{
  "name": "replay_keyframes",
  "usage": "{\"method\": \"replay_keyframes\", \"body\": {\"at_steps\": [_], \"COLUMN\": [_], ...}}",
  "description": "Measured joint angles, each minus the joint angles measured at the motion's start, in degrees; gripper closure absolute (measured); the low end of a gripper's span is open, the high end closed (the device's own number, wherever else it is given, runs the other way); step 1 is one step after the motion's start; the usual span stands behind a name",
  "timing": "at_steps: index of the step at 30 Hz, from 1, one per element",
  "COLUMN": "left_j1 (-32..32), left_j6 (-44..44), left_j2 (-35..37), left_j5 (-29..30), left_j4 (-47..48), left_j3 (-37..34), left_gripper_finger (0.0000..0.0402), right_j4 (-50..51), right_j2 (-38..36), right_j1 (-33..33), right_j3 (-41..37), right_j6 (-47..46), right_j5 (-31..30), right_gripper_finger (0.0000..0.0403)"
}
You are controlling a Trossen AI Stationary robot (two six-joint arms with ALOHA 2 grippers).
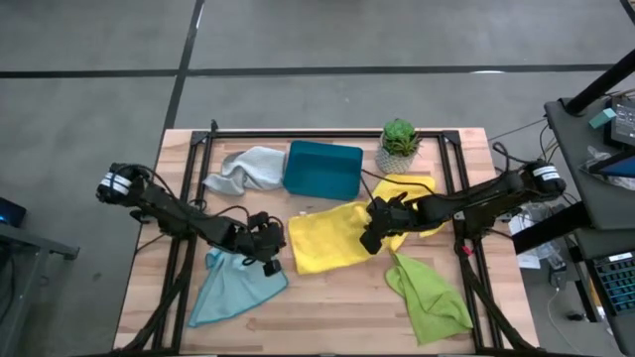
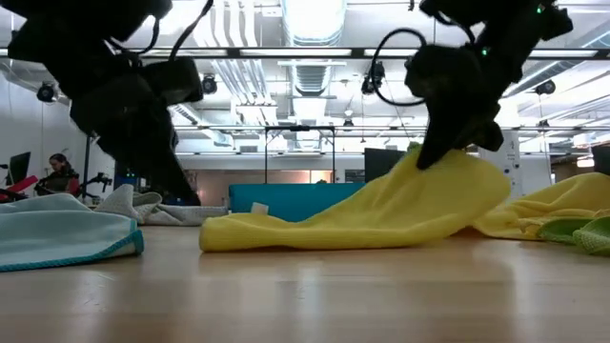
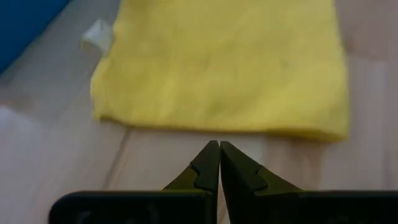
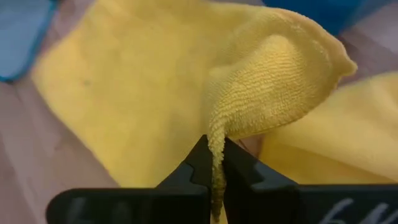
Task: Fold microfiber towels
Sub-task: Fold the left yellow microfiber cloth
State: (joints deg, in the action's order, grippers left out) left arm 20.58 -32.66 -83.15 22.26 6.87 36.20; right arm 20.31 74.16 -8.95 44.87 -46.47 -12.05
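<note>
Right end effector (image 4: 214, 163) pinches the raised edge of the yellow towel (image 1: 327, 238) at the counter (image 1: 347, 317) centre. Left end effector (image 3: 219, 165), fingers closed and empty, hovers at the towel's nine o'clock side.

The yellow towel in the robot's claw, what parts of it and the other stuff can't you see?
- Centre yellow towel: in the high view the right gripper, shut on it, covers the pinched edge.
- Second yellow towel: partly under the right arm in the high view.
- Light blue towel: its upper part hidden by the shut left gripper.
- Lime green towel: cut off by the low view's edge.
</note>
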Motion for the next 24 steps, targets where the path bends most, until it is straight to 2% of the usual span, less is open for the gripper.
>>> {"method": "replay_keyframes", "body": {"at_steps": [5, 12, 24], "left_j1": [0.05, 0.04, 0.09], "left_j6": [-0.01, -1.92, -2.54], "left_j2": [-4.41, -8.71, -8.96], "left_j5": [2.31, 2.84, 3.00], "left_j4": [-3.25, -4.57, -4.86], "left_j3": [0.05, 0.18, 0.20], "left_gripper_finger": [0.0402, 0.0402, 0.0402], "right_j4": [-2.63, -12.55, -10.28], "right_j2": [2.71, 12.87, 30.49], "right_j1": [-0.02, 0.00, 0.83], "right_j3": [1.74, 7.13, 23.72], "right_j6": [1.01, 7.28, 13.83], "right_j5": [0.52, 5.40, 6.10], "right_gripper_finger": [0.0394, 0.0394, 0.0394]}}
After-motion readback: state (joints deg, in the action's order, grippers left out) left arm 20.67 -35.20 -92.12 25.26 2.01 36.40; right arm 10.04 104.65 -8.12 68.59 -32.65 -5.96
